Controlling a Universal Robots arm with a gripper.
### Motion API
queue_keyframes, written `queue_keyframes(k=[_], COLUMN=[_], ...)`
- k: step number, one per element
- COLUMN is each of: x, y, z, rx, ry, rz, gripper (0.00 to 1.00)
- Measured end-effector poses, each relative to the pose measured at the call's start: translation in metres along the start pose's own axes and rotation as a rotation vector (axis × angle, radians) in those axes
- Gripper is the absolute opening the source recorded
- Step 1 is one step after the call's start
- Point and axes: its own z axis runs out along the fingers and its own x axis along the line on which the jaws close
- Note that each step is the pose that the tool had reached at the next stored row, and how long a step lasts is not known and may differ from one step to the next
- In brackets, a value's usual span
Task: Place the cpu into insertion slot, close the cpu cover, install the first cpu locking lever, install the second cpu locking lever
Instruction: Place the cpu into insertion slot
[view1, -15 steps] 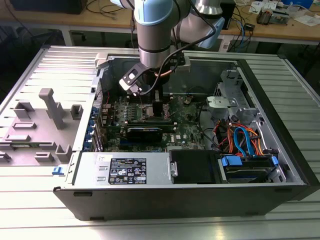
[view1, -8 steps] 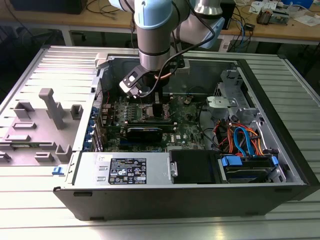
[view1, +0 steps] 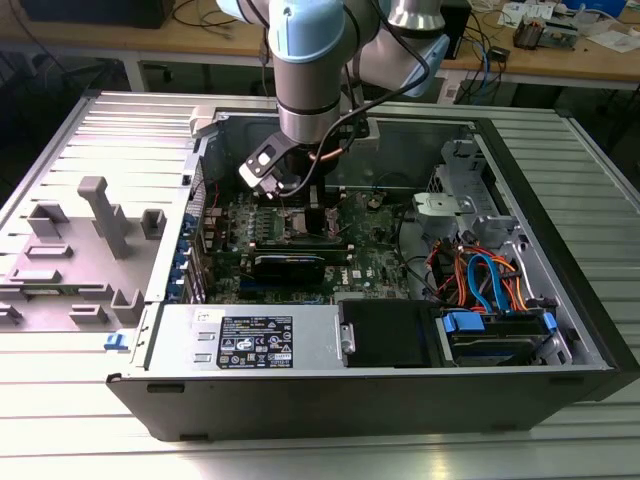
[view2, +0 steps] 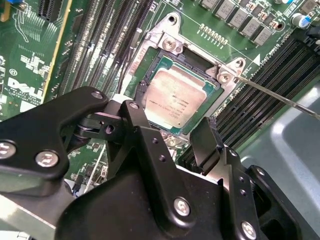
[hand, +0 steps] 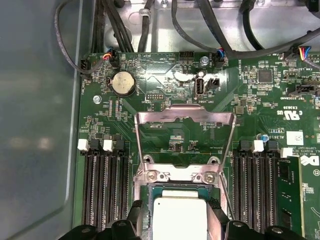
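While the tool (view2: 169, 117) hangs low over the board, its two black fingers (view2: 142, 132) stand apart with nothing clamped between them. Just beneath them the cpu (view2: 177, 97) lies silver top up inside the insertion slot (view2: 161, 36). Whether the fingertips touch its edges I cannot tell.

The step in hand looks like the placing of the chip, and it appears all but done. Doing it well means, I judge, that the chip rests flat and square within the silvery rim, with no corner riding up. The fingers should come away straight, without dragging it sideways or pressing it down.

Past the chip, in the first wrist view, the cpu cover (hand: 185, 116) stands swung open at the slot's far edge, and the green board shows through its square window. A thin wire lever (view2: 280, 97) juts out beside the slot, unlatched. Long black memory slots (hand: 102, 185) run close along both sides, so the fingers have little room to spread or drift. Farther on sit a round coin battery (hand: 123, 82) and a bundle of dark cables (hand: 125, 20), well apart from the slot.

In the exterior view the arm reaches down into the open computer case (view1: 560, 230). Orange and blue drive cables (view1: 480, 275) lie toward the exterior view's right. The case rests on the ridged metal desk (view1: 60, 420).
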Motion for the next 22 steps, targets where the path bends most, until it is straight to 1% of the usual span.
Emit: queue_keyframes(k=[1,2,3,11,13,14,15,16,17,21,22], x=[-0.0001,0.0,0.0,-0.0005,-0.0013,-0.0015,-0.0017,-0.0017,-0.0018,-0.0017,-0.0017], y=[0.0,0.0,0.0,0.0,0.0002,0.0003,0.0004,0.0005,0.0005,0.0005,0.0006], z=[0.0,0.0001,0.0002,0.0003,0.0002,0.0003,0.0003,0.0003,0.0002,-0.0001,-0.0011], rx=[0.0001,-0.0001,-0.0002,-0.0004,0.0,0.0004,0.0004,0.0006,0.0008,0.0009,0.0011], ry=[0.0022,0.0066,0.0084,0.0094,0.0067,0.0032,-0.0041,-0.008,-0.0093,-0.0096,-0.0097], rz=[0.0,0.001,0.001,0.001,0.0,0.0,0.0,-0.001,0.0,0.002,0.002], gripper=[0.62,0.62,0.62,0.62,0.62,0.62,0.62,0.62,0.62,0.62,0.62])
